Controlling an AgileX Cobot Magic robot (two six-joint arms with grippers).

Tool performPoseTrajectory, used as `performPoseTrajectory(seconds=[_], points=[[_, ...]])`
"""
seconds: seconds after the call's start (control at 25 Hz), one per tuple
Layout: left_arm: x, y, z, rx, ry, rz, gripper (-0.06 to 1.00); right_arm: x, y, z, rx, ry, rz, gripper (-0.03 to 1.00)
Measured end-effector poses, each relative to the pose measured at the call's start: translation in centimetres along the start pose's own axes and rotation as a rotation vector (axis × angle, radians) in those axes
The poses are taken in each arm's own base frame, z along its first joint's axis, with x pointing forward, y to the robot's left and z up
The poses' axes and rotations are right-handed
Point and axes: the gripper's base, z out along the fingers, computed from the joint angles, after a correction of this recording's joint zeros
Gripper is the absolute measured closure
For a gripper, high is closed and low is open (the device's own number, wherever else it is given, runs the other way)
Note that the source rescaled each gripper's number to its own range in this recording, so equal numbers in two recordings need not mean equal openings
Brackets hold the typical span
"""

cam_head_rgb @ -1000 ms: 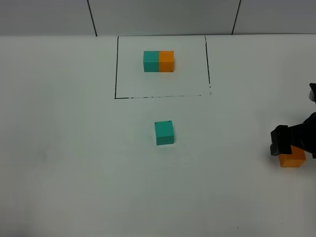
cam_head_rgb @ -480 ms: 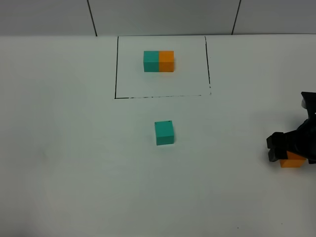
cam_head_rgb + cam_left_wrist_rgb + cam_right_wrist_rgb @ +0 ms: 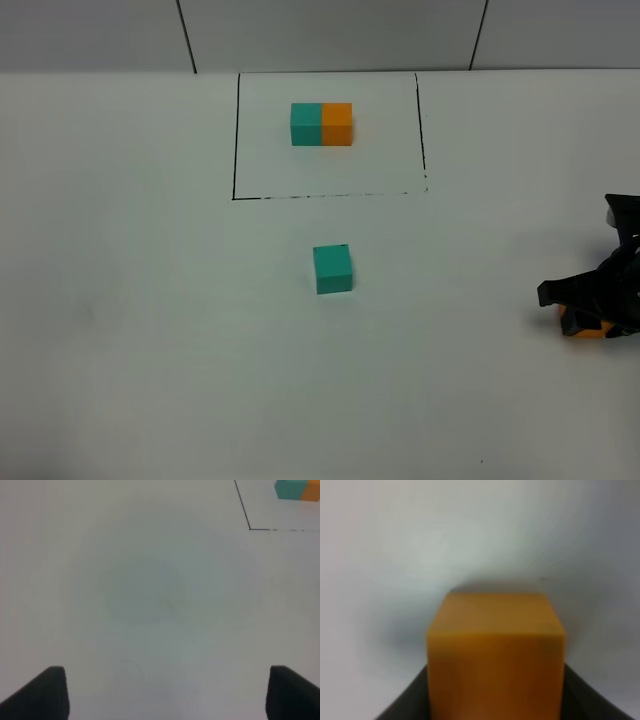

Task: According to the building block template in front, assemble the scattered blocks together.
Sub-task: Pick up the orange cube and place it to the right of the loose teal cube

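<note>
The building block template [image 3: 321, 124], a teal-and-orange bar, lies inside a black-outlined rectangle at the back of the table; it also shows at the edge of the left wrist view as the template [image 3: 297, 490]. A loose teal cube [image 3: 332, 269] rests alone mid-table. At the far right, my right gripper [image 3: 578, 310] is lowered over the orange cube [image 3: 583, 329] and shut on it. In the right wrist view the orange cube [image 3: 496, 650] fills the space between the dark fingers of the right gripper [image 3: 496, 707]. My left gripper [image 3: 165, 695] is open over bare table, holding nothing.
The black outline [image 3: 235, 140] frames the template area near the back edge of the white table [image 3: 150, 330]. A grey wall with dark seams runs behind it. The left arm stays out of the high view.
My right gripper has sunk lower over the orange cube and closed on it, hiding most of the cube. The teal cube, template and left gripper have not moved.
</note>
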Motion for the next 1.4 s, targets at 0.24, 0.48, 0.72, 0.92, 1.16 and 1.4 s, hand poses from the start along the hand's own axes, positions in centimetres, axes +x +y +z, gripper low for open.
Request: performPoseTrajectory(seconds=[0.24,0.48,0.72,0.92,1.16,1.4], points=[[0.0,0.0,0.0,0.000,0.000,0.000,0.20,-0.7,0.4,-0.6,0.015,0.016,-0.107,0.96],[0.0,0.0,0.0,0.000,0.000,0.000,0.20,-2.5,5.0,-2.5,0.042,0.052,-0.640,0.96],[0.0,0.0,0.0,0.000,0.000,0.000,0.20,-5.0,11.6,-3.7,0.017,0.047,-1.114,0.96],[0.0,0.0,0.0,0.000,0.000,0.000,0.20,-6.0,16.3,-2.4,-0.038,0.084,-1.407,0.96],[0.0,0.0,0.0,0.000,0.000,0.000,0.20,-7.4,20.6,-0.4,-0.085,0.120,-1.531,0.96],[0.0,0.0,0.0,0.000,0.000,0.000,0.20,-8.1,21.2,1.1,-0.079,0.149,-1.595,0.96]])
